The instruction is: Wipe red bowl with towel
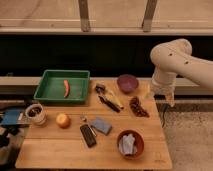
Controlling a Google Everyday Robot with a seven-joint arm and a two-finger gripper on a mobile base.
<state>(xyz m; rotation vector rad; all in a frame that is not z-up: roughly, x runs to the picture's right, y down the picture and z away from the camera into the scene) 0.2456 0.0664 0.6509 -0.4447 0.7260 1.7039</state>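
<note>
Bulky cream-white rounded arm with dark screw dots, tool at table's right edge.

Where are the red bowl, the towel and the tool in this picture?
red bowl (143,142): camera view, its right rim.
towel (127,145): camera view, cloth middle, inside the bowl.
tool (167,101): camera view, arm's tip, by the table's (60,150) right edge.

Single raised camera looking down at the worktop from its near side, facing the dark back wall, sitting back enough to be taking in the whole top, end effector hanging beside the far right edge.
</note>
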